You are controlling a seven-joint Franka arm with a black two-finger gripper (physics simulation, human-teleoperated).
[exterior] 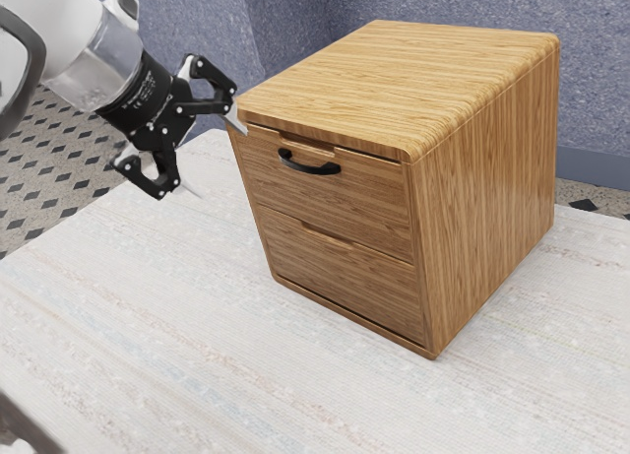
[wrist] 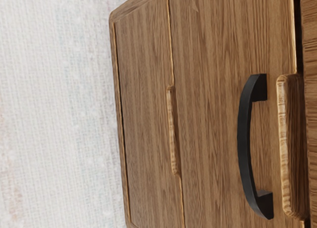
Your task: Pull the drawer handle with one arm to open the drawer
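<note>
From where I stood, the hand point(exterior: 212, 154) hung in the air just off the front corner of the wooden cabinet point(exterior: 443, 99), fingers spread wide and holding nothing. One finger sat above the other, and the upper tip was very near the cabinet's top front corner. I couldn't tell whether it touched.

The black handle point(exterior: 308, 163) sat high on the upper drawer point(exterior: 340, 198), near that drawer's top edge, and the drawer front looked flush with the cabinet, so I took it as not yet opened. The lower drawer point(exterior: 345, 267) carried only a wooden lip. The cabinet stood on the pale table point(exterior: 148, 326).

What mattered was this: the handle lay toward the exterior view's right of the hand, at roughly the same height, and close by. Its long axis ran level across the drawer front, while the fingers opened up and down, which to my eye suited closing over the bar from above and below. In the wrist view the handle point(wrist: 249, 144) showed bowed clear of the wood, leaving room for a finger behind it
</note>
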